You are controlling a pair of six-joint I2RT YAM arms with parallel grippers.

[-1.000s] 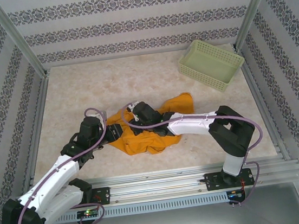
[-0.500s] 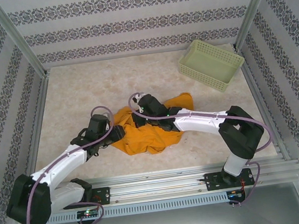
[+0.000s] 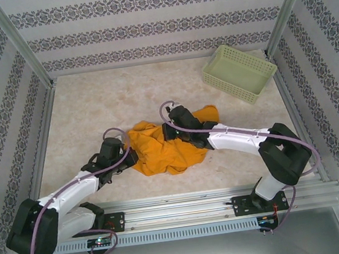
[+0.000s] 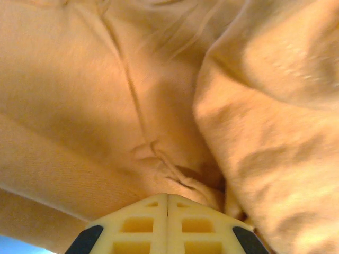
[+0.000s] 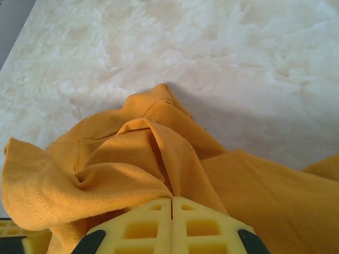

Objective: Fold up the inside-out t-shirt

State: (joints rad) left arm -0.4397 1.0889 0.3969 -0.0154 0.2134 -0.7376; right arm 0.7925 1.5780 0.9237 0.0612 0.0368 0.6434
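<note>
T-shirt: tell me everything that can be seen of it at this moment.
The t-shirt looks like soft orange-yellow cotton. It is crumpled in a loose heap, neither spread flat nor folded. It lies near the middle of the pale marbled table, well apart from the green basket. Seams and a stitched hem show among deep folds; no print is visible. The left gripper is shut on cloth at its left side, and the right gripper is shut on a bunched fold toward its far side.
</note>
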